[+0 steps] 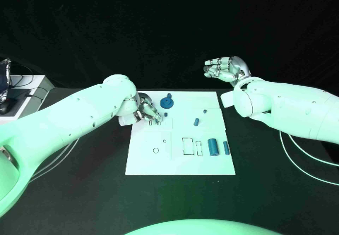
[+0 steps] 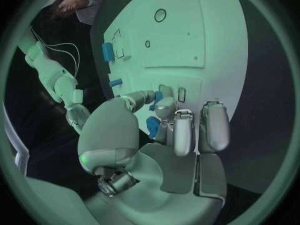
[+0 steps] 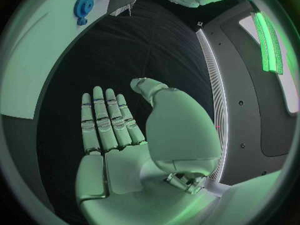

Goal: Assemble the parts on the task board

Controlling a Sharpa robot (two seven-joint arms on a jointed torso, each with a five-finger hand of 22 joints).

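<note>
Parts (image 1: 212,146) mostly lie loose on the white board (image 1: 148,164), so assembly looks barely begun; the left hand (image 1: 147,111) pinches a small blue piece (image 2: 153,123) at the board's far-left edge, the right hand (image 1: 226,69) raised, empty, fingers apart.

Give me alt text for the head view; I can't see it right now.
The left hand rests its fingers on the far left part of the white task board, near a blue gear. The right hand is raised beyond the board's far right corner, holding nothing. Two blue cylinders lie near the board's right edge.
</note>
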